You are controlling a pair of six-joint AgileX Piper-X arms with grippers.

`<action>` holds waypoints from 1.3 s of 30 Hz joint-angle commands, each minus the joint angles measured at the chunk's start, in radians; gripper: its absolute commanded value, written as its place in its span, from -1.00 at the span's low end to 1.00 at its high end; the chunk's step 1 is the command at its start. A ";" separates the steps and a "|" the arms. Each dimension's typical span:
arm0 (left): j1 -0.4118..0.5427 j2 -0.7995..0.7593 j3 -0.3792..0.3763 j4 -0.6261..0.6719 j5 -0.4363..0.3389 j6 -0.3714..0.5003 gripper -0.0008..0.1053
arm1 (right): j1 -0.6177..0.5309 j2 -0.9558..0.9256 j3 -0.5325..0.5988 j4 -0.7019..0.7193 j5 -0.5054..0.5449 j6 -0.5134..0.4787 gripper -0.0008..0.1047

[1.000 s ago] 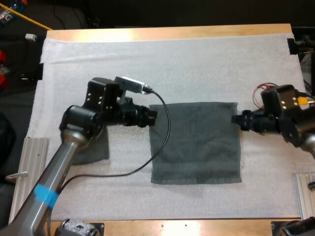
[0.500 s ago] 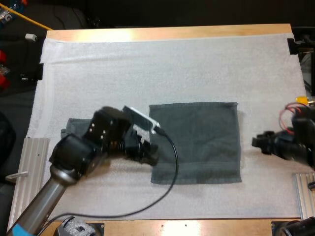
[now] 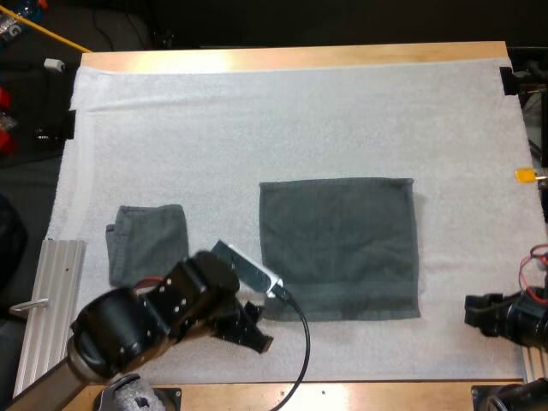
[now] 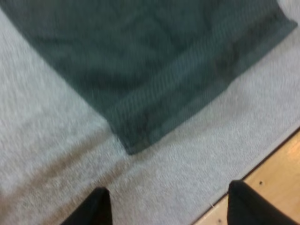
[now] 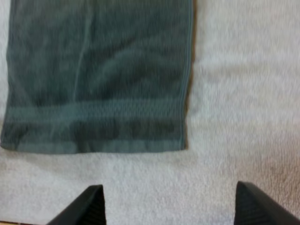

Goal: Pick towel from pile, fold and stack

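Note:
A dark grey-green towel lies flat on the white mat, spread out unfolded. A smaller folded towel rests to its left. My left gripper hovers just off the flat towel's near left corner, fingers spread apart over bare mat. My right gripper sits off the towel's near right corner, also open with nothing between its fingers.
The table's wooden front edge runs close behind both grippers. Ribbed metal plates flank the mat at the near left and near right.
Both grippers have pulled back from the towel's side edges toward the table's front, ending near its two near corners. The towel has stayed put.

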 commanded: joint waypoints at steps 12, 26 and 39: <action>-0.032 -0.025 0.200 -0.124 -0.034 -0.164 -0.03 | 0.002 0.010 0.259 -0.235 -0.096 0.043 0.25; -0.032 -0.025 0.334 -0.292 -0.024 -0.286 -0.03 | 0.002 0.296 0.371 -0.425 -0.167 0.054 0.21; -0.031 -0.025 0.373 -0.357 -0.015 -0.347 -0.03 | 0.002 0.534 0.373 -0.532 -0.167 0.061 -0.27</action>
